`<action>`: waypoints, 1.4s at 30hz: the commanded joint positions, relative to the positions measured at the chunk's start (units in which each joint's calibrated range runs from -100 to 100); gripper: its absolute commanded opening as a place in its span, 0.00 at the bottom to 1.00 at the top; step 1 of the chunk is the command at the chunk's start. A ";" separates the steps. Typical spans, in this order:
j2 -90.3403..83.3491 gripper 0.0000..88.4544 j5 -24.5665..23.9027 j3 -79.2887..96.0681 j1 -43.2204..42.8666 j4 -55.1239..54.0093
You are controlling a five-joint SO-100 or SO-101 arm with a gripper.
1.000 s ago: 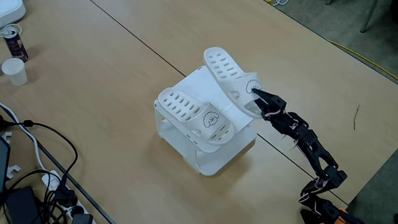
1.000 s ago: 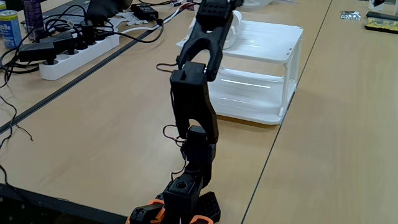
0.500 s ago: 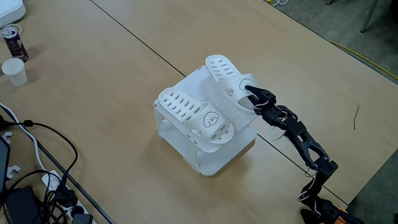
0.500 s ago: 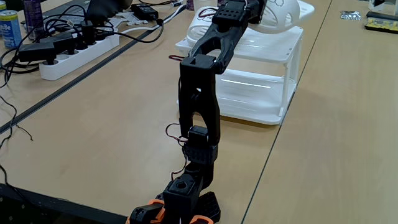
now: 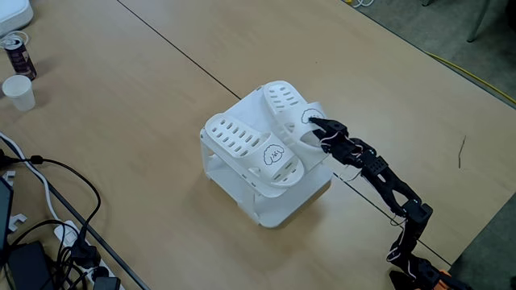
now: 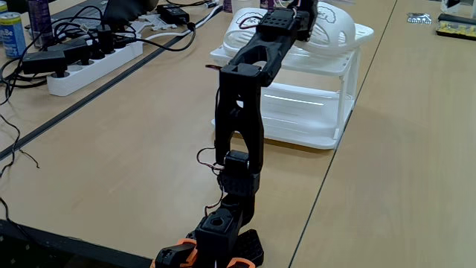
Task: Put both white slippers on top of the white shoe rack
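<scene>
In a fixed view the arm [image 6: 242, 112] covers part of both slippers [image 6: 336, 22] on the rack [image 6: 327, 89] — fingertips cut off at the top edge, the jaws' state unreadable — while the other crops the arm's base [image 5: 415, 274].

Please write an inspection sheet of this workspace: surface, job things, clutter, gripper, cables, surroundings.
Surface: light wooden table with a dark seam.
Job's things: white shoe rack; one white slipper lies on its top, second white slipper sits at the top's far edge.
Clutter: paper cup, can.
Gripper: gripper at the second slipper's strap; grip cannot be told.
Cables: black cables, power strip.
Surroundings: grey floor beyond the table.
</scene>
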 commanded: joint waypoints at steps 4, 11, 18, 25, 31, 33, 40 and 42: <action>0.28 0.01 0.42 -5.94 -2.60 -0.98; 0.45 0.01 0.42 -5.67 -3.58 -0.98; 0.28 0.06 0.42 -2.87 -2.93 -0.98; 0.37 0.21 0.42 -2.78 -2.19 -0.98; 0.03 0.21 0.42 -2.69 -0.79 -0.64; -0.14 0.21 0.42 -2.69 -0.46 -0.55; -0.56 0.21 0.42 -0.71 2.25 -0.29; -1.65 0.21 0.42 1.19 2.42 -0.29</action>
